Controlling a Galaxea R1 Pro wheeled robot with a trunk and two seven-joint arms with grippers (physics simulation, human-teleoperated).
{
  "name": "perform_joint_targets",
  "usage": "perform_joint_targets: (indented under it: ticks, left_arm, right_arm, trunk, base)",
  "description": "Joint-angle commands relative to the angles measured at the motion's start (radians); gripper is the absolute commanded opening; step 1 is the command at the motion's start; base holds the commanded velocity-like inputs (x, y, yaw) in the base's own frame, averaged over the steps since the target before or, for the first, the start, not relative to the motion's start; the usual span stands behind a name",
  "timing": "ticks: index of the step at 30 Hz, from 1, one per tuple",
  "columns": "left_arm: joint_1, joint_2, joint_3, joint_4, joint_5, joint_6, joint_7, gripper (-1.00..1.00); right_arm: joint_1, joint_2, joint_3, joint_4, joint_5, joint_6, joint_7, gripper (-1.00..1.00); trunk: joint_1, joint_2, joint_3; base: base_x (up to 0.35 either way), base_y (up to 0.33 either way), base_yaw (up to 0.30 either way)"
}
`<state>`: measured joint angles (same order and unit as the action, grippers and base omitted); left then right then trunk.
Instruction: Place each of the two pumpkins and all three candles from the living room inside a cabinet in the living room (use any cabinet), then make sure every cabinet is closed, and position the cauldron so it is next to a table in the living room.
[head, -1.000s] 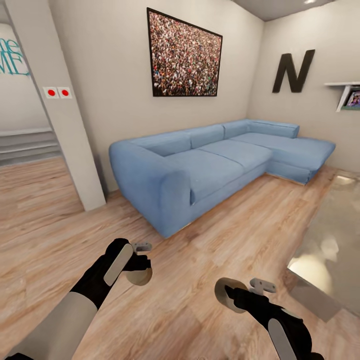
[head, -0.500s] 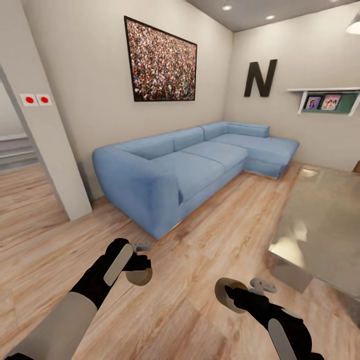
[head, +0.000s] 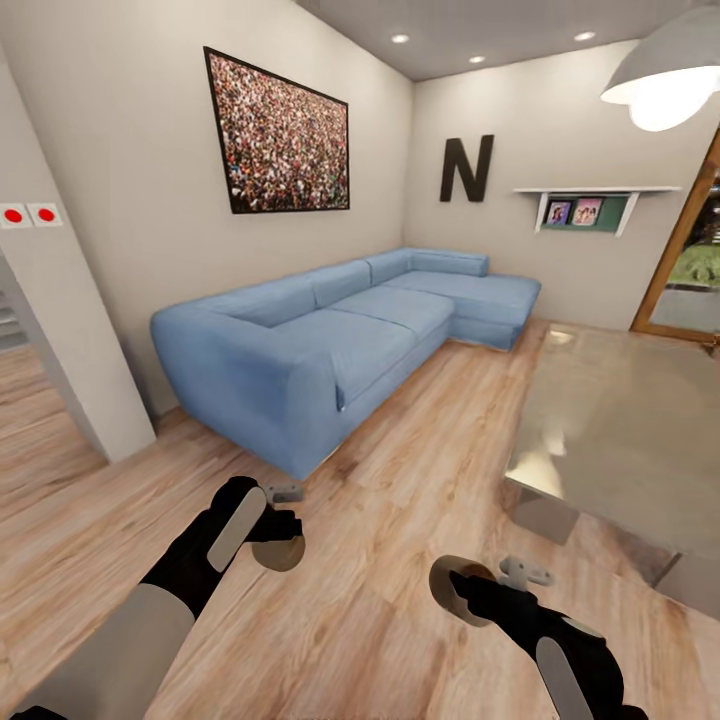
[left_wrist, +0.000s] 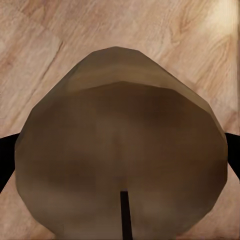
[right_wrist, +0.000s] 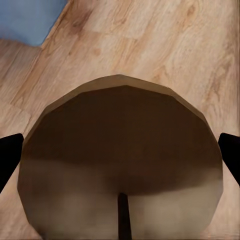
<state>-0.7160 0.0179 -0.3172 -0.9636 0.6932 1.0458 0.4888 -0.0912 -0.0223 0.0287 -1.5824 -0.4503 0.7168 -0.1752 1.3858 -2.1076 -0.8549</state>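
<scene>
I carry one candle (left_wrist: 120, 160) gripped in my left jaws (head: 277, 522) and another (right_wrist: 120, 155) in my right jaws (head: 487, 580); neither is in a cabinet yet.

two candles (head: 278, 551) (head: 455, 588) — one sofa (head: 330, 340), one glass-topped table (head: 620, 430), one wall picture (head: 278, 135), one hanging lamp (head: 665, 75) — two red wall buttons (head: 28, 214).
</scene>
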Motion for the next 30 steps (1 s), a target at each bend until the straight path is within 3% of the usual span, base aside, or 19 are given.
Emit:
perform_joint_targets:
  ticks: [1,17,30]
  left_arm:
    - [0.000,0.001,-0.003,-0.001,0.010,0.001,0.010,-1.00]
    - [0.000,0.001,-0.005,0.002,0.009,0.001,0.011,-1.00]
    - [0.000,0.001,-0.005,0.000,0.009,0.001,0.011,-1.00]
  right_arm:
    - [-0.001,-0.001,0.002,-0.001,-0.011,0.003,-0.010,-1.00]
    - [-0.001,-0.001,0.002,-0.001,-0.011,0.003,-0.009,-1.00]
    - [-0.001,-0.001,0.002,-0.001,-0.012,0.003,-0.009,-1.00]
  trunk:
    - [-0.004,0.007,0.003]
    - [-0.066,0.119,0.068]
    - [-0.116,0.210,0.121]
  base:
    - [-0.186,0.250,-0.266]
    - [-0.158,0.229,-0.262]
    - [-0.036,0.135,-0.257]
